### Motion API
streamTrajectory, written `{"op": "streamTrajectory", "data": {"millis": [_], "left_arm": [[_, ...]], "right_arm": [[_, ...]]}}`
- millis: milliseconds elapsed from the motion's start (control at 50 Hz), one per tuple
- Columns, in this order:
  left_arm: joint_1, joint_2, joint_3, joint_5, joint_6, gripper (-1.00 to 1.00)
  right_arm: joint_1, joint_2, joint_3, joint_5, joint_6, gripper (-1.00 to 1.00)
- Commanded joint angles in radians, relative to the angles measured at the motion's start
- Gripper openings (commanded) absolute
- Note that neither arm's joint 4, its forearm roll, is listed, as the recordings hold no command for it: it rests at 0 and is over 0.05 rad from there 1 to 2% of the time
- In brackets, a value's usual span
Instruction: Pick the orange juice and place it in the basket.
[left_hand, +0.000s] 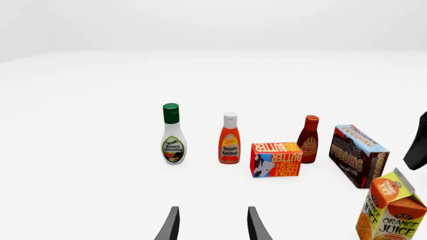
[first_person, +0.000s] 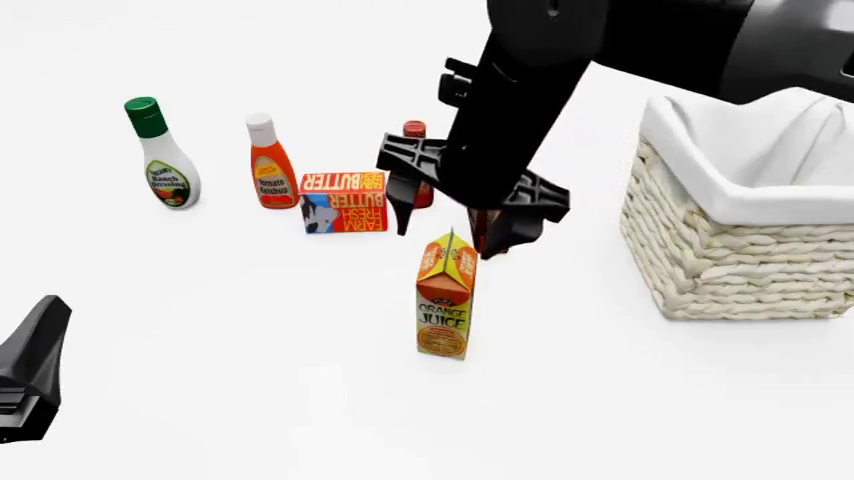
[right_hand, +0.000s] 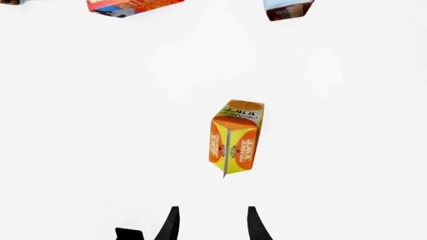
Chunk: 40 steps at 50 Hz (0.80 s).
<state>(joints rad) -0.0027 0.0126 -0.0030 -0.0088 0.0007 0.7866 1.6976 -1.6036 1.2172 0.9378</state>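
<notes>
While upright, orange juice (first_person: 445, 298) looks tall — gable-topped, orange-yellow.

All three views (front highest) share the orange juice (first_person: 445, 298).

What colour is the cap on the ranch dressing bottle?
Dark green, on the white ranch dressing bottle; the left wrist view shows it best.

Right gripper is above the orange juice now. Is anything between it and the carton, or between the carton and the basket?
Nothing visible. The right gripper is open, looking straight down on the orange juice with only bare table around it. The table between the carton and the basket also looks clear; the butter box and bottles stand on the other side.
</notes>
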Motion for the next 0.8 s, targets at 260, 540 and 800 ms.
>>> {"op": "streamTrajectory", "data": {"millis": [260,540,800], "left_arm": [[0.0,0.0,0.0,0.0,0.0,1.0],[0.0,0.0,0.0,0.0,0.0,1.0],[0.0,0.0,0.0,0.0,0.0,1.0]], "right_arm": [[-0.015,0.058,-0.002,0.003,-0.045,1.0],[-0.04,0.093,0.002,0.003,-0.076,1.0],[-0.057,0.112,-0.007,0.003,-0.079,1.0]]}}
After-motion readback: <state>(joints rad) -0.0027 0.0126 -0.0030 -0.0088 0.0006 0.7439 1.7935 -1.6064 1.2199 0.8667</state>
